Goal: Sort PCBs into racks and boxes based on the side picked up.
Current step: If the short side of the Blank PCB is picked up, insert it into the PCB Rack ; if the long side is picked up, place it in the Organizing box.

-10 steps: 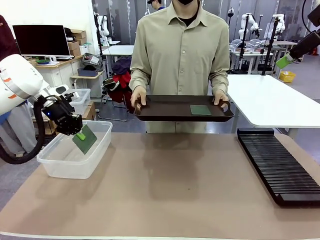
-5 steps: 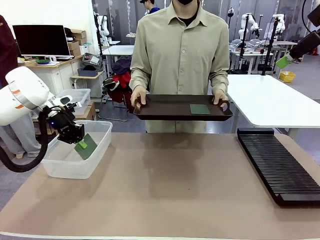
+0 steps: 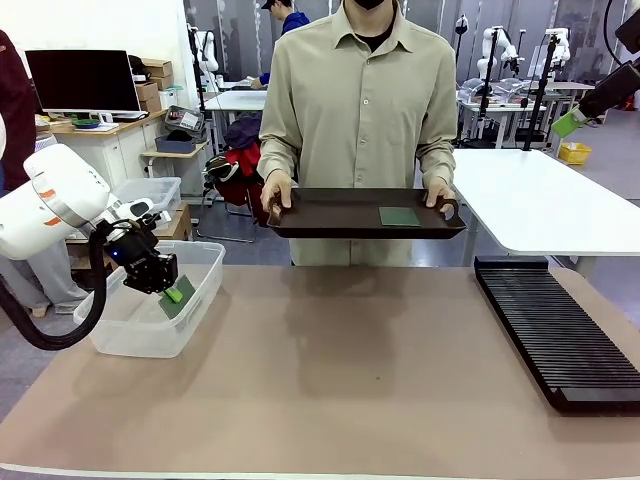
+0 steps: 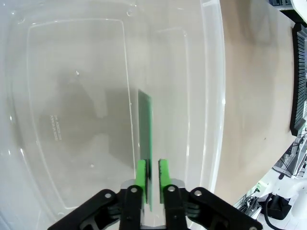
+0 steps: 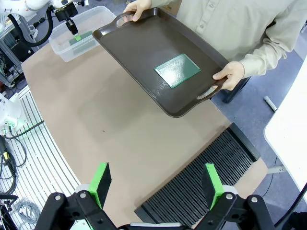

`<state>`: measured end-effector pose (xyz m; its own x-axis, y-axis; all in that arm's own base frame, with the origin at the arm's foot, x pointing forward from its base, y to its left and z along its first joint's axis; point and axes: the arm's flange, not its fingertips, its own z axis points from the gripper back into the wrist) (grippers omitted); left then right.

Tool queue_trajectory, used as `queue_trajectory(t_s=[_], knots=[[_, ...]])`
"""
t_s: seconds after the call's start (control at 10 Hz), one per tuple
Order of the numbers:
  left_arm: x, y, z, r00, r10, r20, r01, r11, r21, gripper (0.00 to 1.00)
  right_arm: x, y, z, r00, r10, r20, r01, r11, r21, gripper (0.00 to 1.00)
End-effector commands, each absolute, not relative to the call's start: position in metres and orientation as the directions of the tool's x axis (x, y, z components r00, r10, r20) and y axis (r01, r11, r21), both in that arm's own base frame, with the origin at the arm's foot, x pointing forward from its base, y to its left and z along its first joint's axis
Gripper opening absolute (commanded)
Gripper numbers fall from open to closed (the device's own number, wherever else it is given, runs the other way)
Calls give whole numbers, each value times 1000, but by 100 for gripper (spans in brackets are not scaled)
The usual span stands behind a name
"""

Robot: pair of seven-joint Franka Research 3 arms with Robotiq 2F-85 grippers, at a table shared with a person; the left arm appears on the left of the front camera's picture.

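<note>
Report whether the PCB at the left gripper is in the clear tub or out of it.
In. The PCB stands on edge over the floor of the tub, with the walls all around it.

Left gripper [image 3: 172,294]: I lowered it deeper into the clear plastic tub [image 3: 130,337].
Thin green board [image 4: 145,120]: it sank with the gripper.
Jaws: I saw them part slightly.

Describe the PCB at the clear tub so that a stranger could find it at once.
Look at the large clear tub at the table's left end. The left hand reaches into it, and a thin green PCB stands tilted between its green pads. The other PCB lies flat on the dark tray that the person holds.
</note>
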<state>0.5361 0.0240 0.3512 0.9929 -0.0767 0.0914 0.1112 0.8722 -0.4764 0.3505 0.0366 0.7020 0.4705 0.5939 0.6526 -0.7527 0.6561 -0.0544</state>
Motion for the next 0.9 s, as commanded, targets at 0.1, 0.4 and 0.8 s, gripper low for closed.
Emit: queue_trajectory(t_s=[0.1, 0.4, 0.8], knots=[[537, 32, 359, 988, -65, 142, 127, 864, -487, 42, 349, 38, 701, 468, 601, 649, -757, 651, -57, 100], [536, 36, 371, 988, -68, 139, 126, 875, -467, 73, 349, 38, 701, 468, 601, 649, -757, 651, -57, 100], [534, 37, 391, 983, -95, 160, 157, 884, -440, 100, 349, 38, 701, 468, 601, 649, -757, 651, -57, 100]])
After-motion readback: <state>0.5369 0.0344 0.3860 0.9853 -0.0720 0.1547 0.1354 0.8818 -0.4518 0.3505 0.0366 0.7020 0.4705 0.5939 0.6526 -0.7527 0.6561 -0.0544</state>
